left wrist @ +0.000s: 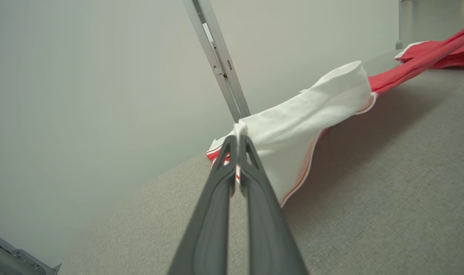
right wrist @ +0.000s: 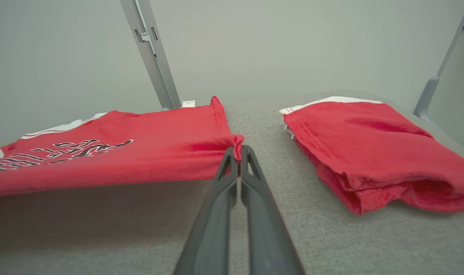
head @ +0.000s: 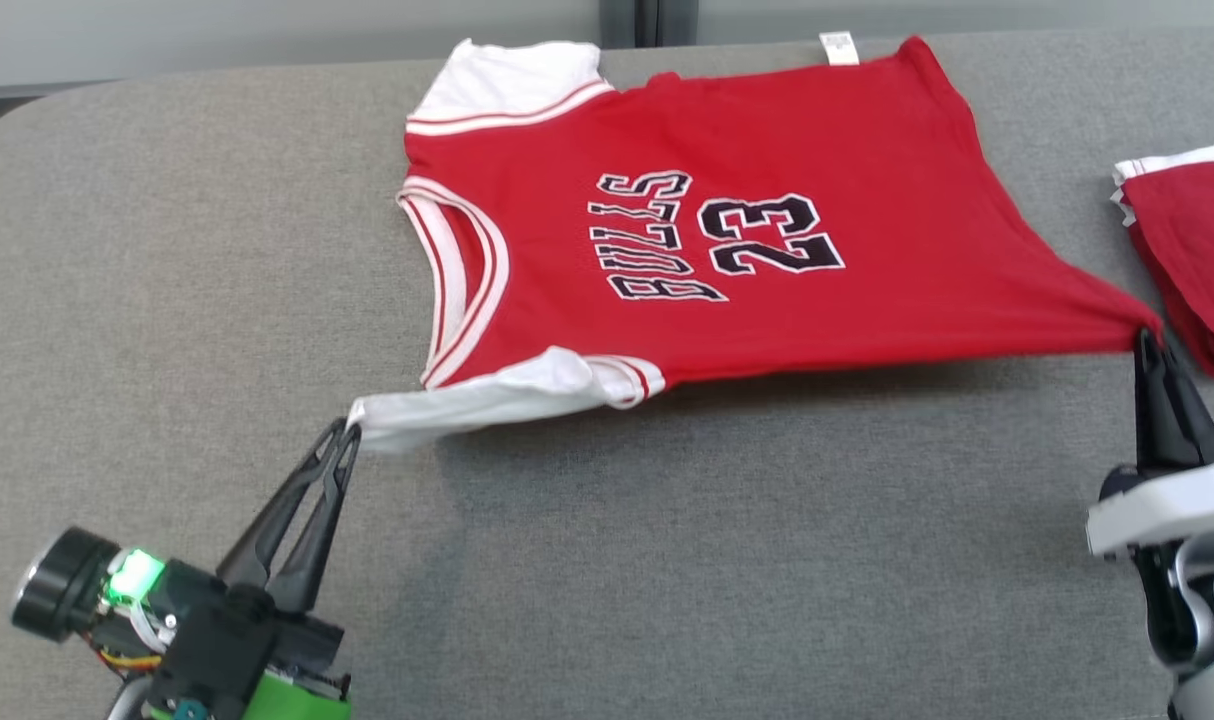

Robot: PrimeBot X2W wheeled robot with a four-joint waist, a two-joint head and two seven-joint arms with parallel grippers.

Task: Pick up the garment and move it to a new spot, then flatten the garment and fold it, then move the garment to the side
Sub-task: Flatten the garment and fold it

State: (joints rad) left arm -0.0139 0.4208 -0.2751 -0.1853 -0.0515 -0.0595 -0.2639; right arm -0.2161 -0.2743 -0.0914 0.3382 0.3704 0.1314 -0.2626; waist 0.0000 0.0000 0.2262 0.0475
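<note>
– While the garment point(head: 767, 180) lies spread on the grey table point(head: 167, 300), what holds it?
– Left gripper point(head: 348, 430) clamps the white sleeve point(head: 467, 400); right gripper point(head: 1148, 338) clamps the red hem corner point(head: 1107, 320); near edge lifted.

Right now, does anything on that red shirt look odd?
The red jersey isn't lying flat: its near edge is lifted off the table, pinched at the white sleeve by the left gripper and at the hem corner by the right gripper. A white tag sticks out at its far edge.
</note>
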